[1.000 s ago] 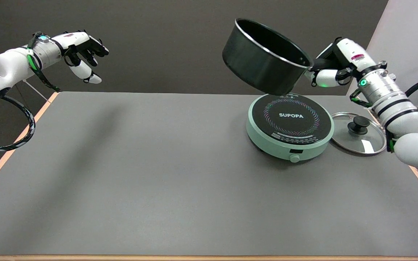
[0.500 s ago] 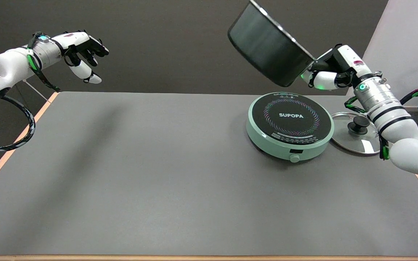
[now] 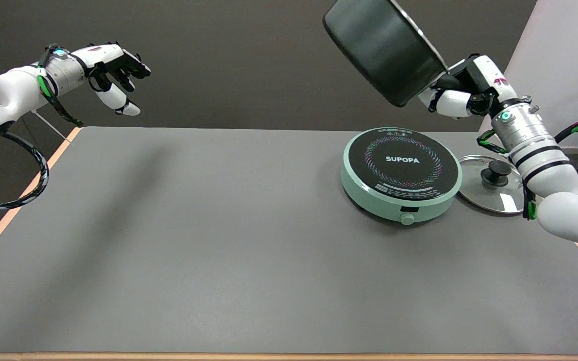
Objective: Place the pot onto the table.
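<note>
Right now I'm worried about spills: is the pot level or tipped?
Tipped. The pot hangs in the air, held by the right hand, its dark side wall facing the camera and its opening turned away.

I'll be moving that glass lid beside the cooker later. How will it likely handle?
The glass lid is probably rigid and breakable. Lying flat on the table, it likely slides rather than rolls. Its black knob looks the surest grip.

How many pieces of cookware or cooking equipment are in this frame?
3: the black pot, held tilted in the air by the right hand; the green cooktop on the table; the glass lid lying to its right.
</note>
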Tool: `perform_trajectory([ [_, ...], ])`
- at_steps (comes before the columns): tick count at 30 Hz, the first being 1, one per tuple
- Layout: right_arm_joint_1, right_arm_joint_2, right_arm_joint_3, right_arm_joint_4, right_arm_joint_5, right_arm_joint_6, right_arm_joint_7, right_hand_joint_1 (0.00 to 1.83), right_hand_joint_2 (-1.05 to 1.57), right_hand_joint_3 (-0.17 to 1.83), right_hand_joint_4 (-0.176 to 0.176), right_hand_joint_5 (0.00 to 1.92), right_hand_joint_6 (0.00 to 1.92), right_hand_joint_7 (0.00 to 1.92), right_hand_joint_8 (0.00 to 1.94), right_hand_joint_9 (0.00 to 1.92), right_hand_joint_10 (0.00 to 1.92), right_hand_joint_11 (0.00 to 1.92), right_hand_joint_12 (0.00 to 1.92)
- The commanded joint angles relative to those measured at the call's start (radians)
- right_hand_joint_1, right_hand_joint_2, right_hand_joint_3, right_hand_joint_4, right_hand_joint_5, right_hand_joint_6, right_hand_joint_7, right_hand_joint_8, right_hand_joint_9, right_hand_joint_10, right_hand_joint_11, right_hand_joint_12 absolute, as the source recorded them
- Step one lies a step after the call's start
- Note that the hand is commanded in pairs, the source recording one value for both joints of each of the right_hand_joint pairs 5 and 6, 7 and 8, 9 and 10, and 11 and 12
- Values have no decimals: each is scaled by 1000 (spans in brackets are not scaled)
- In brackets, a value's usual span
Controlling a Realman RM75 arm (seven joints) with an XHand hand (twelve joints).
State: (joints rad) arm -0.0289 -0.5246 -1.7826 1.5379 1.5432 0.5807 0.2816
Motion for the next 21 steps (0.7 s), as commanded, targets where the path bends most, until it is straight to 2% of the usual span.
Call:
perform_trajectory([
  [1, 0, -3, 4, 21, -15, 31, 52, 961, 1153, 614, -101, 1540, 1540, 1540, 1540, 1540, 1540, 1540, 1540],
  [7, 0, -3, 1, 21, -16, 31, 108, 961, 1150, 617, -101, 1538, 1538, 1538, 1538, 1538, 1538, 1538, 1538],
  [17, 0, -3, 5, 22, -47, 26, 108, 960, 1145, 620, -101, 1535, 1535, 1535, 1535, 1535, 1535, 1535, 1535],
  [21, 1, -3, 7, 38, -143, -14, 106, 960, 1145, 620, -101, 1536, 1536, 1536, 1536, 1536, 1536, 1536, 1536],
])
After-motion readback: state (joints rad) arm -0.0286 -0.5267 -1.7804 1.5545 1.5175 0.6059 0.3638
